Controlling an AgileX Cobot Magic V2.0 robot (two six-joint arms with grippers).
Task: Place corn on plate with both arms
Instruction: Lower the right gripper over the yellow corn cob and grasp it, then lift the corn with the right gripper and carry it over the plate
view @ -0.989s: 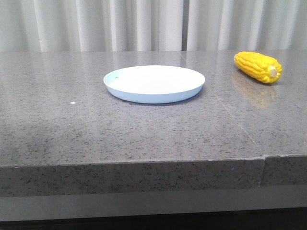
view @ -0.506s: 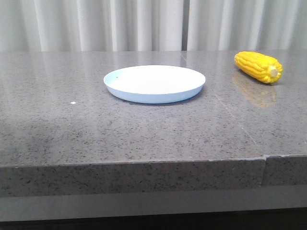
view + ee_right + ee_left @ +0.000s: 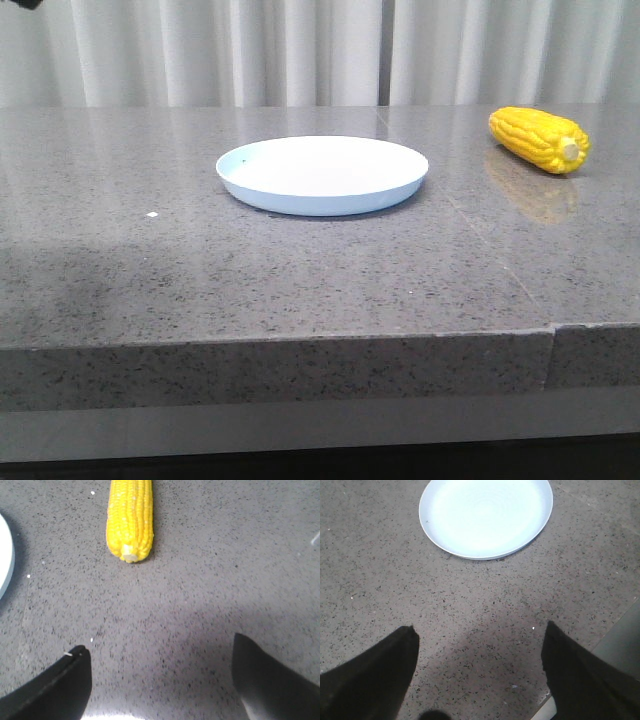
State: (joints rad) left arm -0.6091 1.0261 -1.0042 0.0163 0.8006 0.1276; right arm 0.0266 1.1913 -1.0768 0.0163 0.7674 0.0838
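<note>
The yellow corn lies on the grey stone table at the far right, its pale stub end toward the front. The pale-blue-white plate sits empty at the middle of the table. In the right wrist view the corn lies ahead of my open, empty right gripper, well apart from it, and the plate's edge shows at the side. In the left wrist view the plate lies ahead of my open, empty left gripper. Only a small edge of my left gripper shows in the front view.
The table's front edge runs across the front view, with a seam near the right. A white curtain hangs behind the table. A small white speck lies on the left part of the table.
A dark bit has appeared at the top left corner of the front view. The corn and the plate have not moved.
</note>
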